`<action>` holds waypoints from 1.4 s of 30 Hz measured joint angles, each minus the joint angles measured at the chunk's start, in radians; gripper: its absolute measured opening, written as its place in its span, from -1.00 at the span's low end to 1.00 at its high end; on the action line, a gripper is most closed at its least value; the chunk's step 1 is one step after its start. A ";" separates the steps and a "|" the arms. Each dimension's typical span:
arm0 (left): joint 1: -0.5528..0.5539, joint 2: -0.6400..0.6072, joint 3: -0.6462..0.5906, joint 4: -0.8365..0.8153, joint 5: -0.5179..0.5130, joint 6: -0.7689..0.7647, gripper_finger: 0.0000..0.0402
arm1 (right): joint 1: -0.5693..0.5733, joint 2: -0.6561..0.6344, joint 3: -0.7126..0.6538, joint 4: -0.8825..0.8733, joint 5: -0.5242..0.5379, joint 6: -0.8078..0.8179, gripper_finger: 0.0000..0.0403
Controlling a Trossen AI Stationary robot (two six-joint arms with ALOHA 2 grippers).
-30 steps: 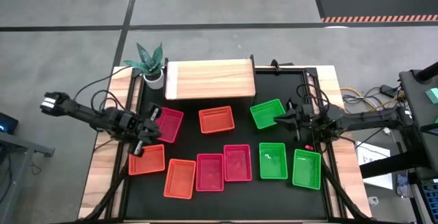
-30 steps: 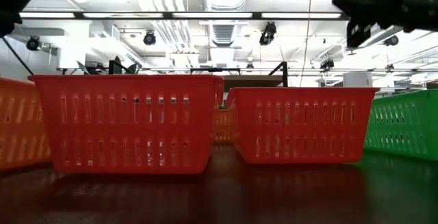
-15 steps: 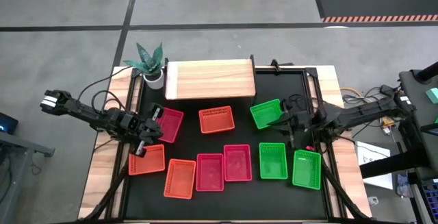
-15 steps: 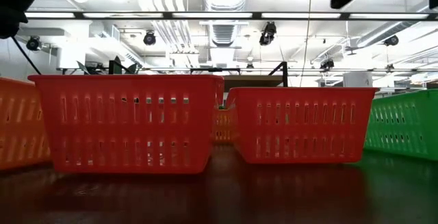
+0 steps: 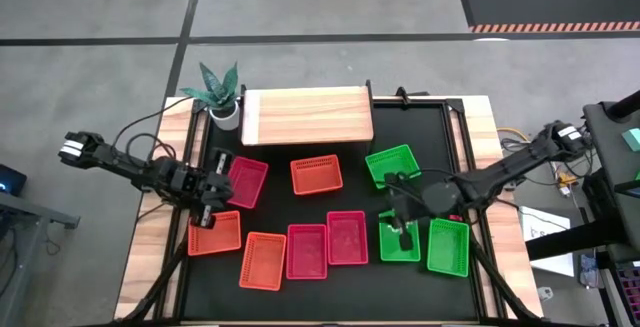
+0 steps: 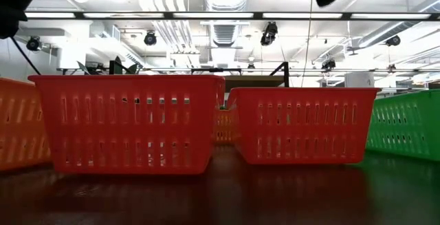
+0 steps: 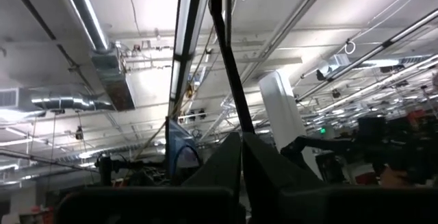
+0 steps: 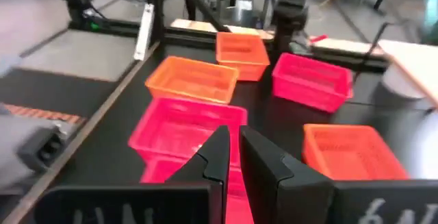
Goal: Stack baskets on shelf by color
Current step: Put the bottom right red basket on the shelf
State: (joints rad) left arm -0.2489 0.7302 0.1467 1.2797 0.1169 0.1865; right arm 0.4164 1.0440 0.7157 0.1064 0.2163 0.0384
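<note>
Hovering right pincer (image 5: 400, 210) over upright green basket (image 5: 399, 237), long axis front-to-back.

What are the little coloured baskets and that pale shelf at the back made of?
The baskets look like moulded plastic: thin, evenly coloured walls with neat rows of slots and a slight sheen. The shelf looks like light, unpainted wood with a matt finish and faint lengthwise grain, though it could be a veneer.
</note>
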 joint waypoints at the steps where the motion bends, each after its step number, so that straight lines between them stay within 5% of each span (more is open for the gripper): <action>1: 0.000 -0.002 0.000 0.002 0.000 0.006 -1.00 | 0.009 0.014 0.021 -0.035 0.005 0.028 -0.87; 20: 0.000 -0.019 -0.010 -0.001 0.000 0.059 -1.00 | 0.105 0.422 0.523 -0.715 0.021 0.321 -0.87; 27: 0.000 0.009 -0.010 -0.005 -0.001 0.061 -1.00 | 0.107 0.586 0.680 -0.831 0.004 0.391 -0.85; 42: 0.000 0.020 -0.010 -0.003 0.000 0.062 -1.00 | 0.103 0.758 0.796 -0.872 -0.062 0.434 -0.10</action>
State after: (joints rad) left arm -0.2489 0.7502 0.1371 1.2766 0.1165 0.2489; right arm 0.5194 1.8016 1.5120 -0.7653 0.1542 0.4723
